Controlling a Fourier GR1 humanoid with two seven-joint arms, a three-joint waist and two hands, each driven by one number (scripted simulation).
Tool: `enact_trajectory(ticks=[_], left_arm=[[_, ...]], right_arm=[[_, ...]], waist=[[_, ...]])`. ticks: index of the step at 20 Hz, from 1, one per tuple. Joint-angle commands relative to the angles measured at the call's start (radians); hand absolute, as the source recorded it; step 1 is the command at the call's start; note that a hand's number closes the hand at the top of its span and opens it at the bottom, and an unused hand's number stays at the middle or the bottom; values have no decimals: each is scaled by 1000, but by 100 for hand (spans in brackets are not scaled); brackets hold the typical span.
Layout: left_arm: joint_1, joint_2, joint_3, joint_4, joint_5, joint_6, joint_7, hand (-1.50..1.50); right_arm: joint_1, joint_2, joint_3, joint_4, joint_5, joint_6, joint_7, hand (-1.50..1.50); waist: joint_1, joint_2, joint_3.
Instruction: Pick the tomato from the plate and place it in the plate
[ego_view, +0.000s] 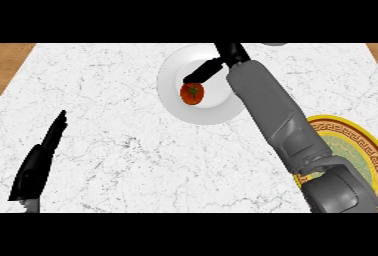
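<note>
White marble counter (111, 140) carries 2 plates: a plain white plate (210, 114) near the far edge and a gold-rimmed patterned plate (354, 137) at the right, partly hidden by the right forearm (269, 107) crossing over it. Left hand (40, 160) sits at the lower left edge, fingers straight and pressed together, touching nothing. Right hand (221, 62) hangs over the white plate, thumb pointing down just above the tomato (193, 94), which lies on that plate, not pinched.
</note>
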Motion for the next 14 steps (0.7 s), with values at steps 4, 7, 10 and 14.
enact_trajectory(ticks=[4, 7, 10, 14], left_arm=[[31, 9, 20, 14, 4, -13, -50, 0], [-7, 5, 22, -10, 14, -15, 15, 0], [12, 1, 11, -13, 4, -20, 7, 0], [19, -3, 10, -24, 8, -27, -8, 0]], right_arm=[[60, -135, -144, 2, -122, 8, -54, -150], [58, -202, -235, 5, -214, 106, -85, -150], [81, -254, -264, 13, -243, 178, -135, -150], [157, -337, -269, 19, -241, 267, -265, -150]], waist=[[-7, 0, 0], [2, 9, 2], [7, 6, 1], [15, 11, 2]])
